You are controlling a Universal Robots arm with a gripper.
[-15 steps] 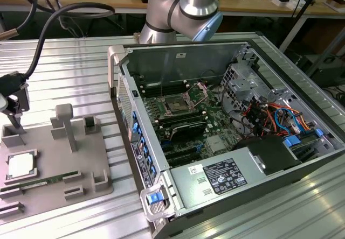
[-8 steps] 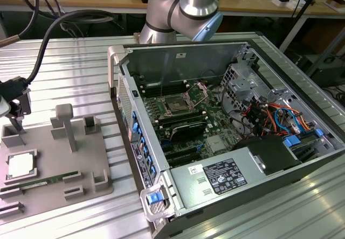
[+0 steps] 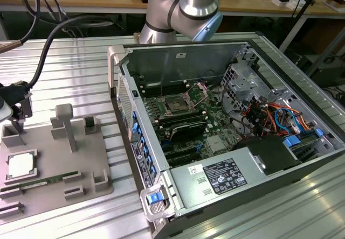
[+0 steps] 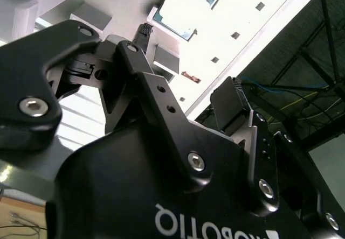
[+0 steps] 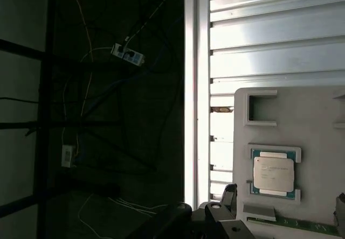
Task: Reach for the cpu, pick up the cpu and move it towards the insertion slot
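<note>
Flat in a recess of the grey tray (image 3: pixel 48 153), metal top up, edges square to the tray: cpu (image 3: pixel 21 165). Above the tray's edge, hand (image 3: pixel 20 112), part open and empty.

The cpu (image 3: pixel 21 165) lies open from above. A tall post (image 3: pixel 66 124) stands near it, and the case wall (image 3: pixel 129 127) stands between its tray (image 3: pixel 49 154) and the insertion slot (image 3: pixel 177 105)
</note>
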